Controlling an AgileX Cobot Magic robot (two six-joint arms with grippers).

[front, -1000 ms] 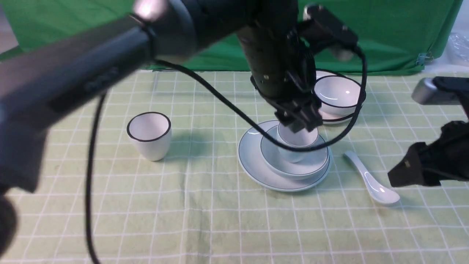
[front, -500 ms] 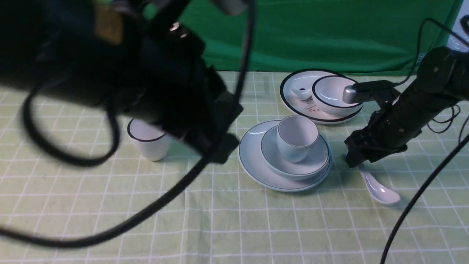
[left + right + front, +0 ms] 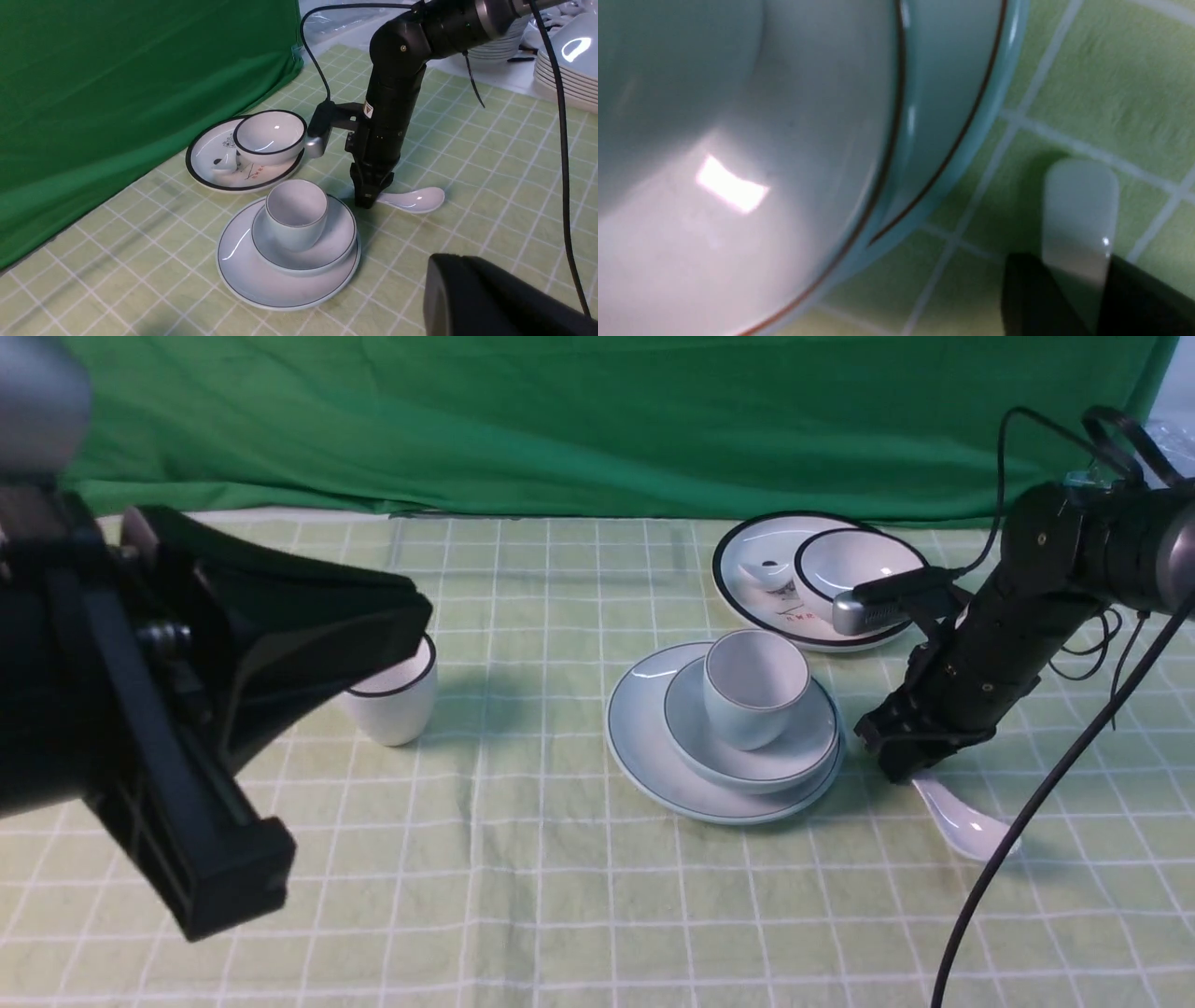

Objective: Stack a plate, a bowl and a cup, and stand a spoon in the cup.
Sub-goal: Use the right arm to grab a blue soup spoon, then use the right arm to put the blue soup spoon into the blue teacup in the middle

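The pale blue-green plate (image 3: 639,756) carries the bowl (image 3: 798,756), and the cup (image 3: 754,686) stands upright in the bowl; the same plate (image 3: 243,275), bowl (image 3: 338,240) and cup (image 3: 296,214) show in the left wrist view. The white spoon (image 3: 971,826) lies on the cloth just right of the plate. My right gripper (image 3: 901,761) points down onto its handle. Up close, the handle (image 3: 1080,210) sits pinched between the two dark fingers of the right gripper (image 3: 1078,289), beside the plate rim (image 3: 971,93). My left gripper (image 3: 392,616) hangs shut and empty at the near left, far from the stack.
A white black-rimmed cup (image 3: 397,695) stands half hidden behind my left gripper. A white black-rimmed plate (image 3: 747,588) with a matching bowl (image 3: 859,565) sits behind the stack. Stacked white dishes (image 3: 570,60) lie beyond the cloth. A green backdrop closes the far side.
My left arm left the cup in the bowl and drew back to the near left, shutting empty. My right arm swung in, dropped onto the spoon handle and closed its jaws.
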